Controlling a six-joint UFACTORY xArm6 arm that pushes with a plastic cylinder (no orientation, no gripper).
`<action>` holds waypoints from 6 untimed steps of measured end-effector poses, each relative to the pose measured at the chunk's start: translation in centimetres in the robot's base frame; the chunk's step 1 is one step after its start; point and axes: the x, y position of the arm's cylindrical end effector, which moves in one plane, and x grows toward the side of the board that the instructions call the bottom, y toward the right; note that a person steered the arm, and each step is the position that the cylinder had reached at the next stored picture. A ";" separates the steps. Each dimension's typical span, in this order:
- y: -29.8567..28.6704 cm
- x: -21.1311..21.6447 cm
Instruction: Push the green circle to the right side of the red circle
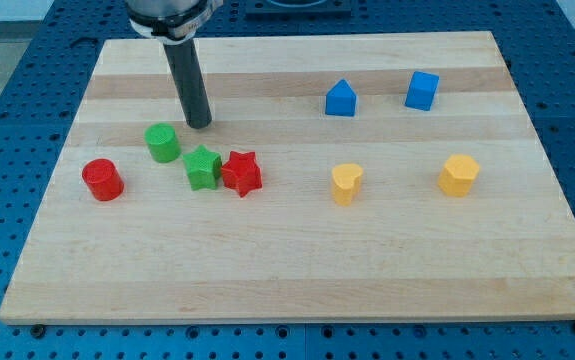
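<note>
— Green circle (162, 143)?
— Up-right of the red circle (102, 180), near it, apart, beside the green star (202, 167).
— My tip (200, 124)?
— Just up-right of the green circle. No jaws here.

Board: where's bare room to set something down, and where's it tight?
Free: the wide strip along the view's bottom of the board, below all blocks, and the middle gap between the red star and yellow heart. Crowded: my tip beside the green circle, with the green star touching the red star; the red circle sits apart.
</note>
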 end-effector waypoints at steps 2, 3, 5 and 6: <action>-1.4 5.5; -1.4 7.2; -2.2 2.8; -4.5 4.1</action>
